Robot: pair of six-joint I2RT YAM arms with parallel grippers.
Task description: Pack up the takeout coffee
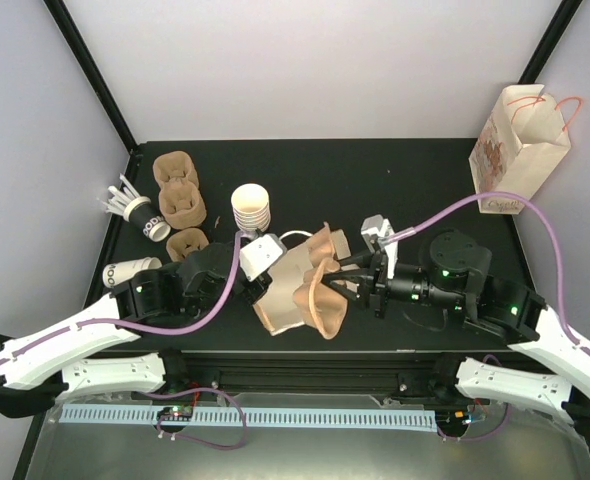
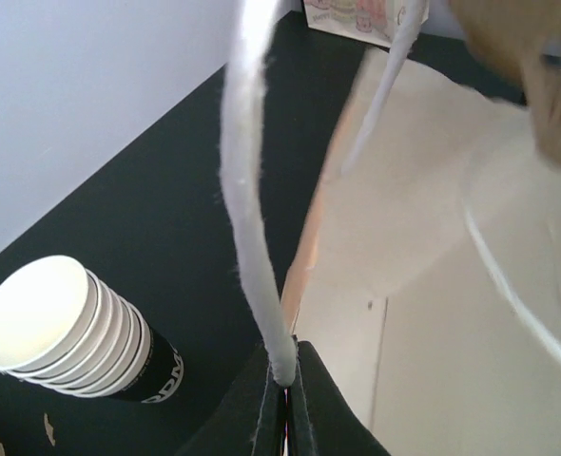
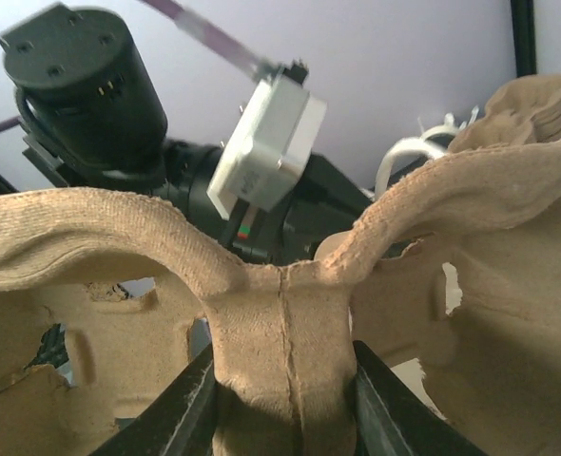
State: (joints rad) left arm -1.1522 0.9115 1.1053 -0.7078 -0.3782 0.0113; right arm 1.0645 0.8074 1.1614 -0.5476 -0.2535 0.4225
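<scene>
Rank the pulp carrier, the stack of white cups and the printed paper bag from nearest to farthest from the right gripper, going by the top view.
1. Pulp carrier: clamped in the right gripper.
2. Stack of white cups: further back and to the left.
3. Printed paper bag: upright in the far right corner.

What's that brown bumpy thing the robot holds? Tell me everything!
It is a brown cup carrier of rough pressed paper pulp, with rounded hollows and small slots. It is tipped up, not flat. The right end effector pinches its middle ridge between two black fingers, next to a white paper bag.
</scene>
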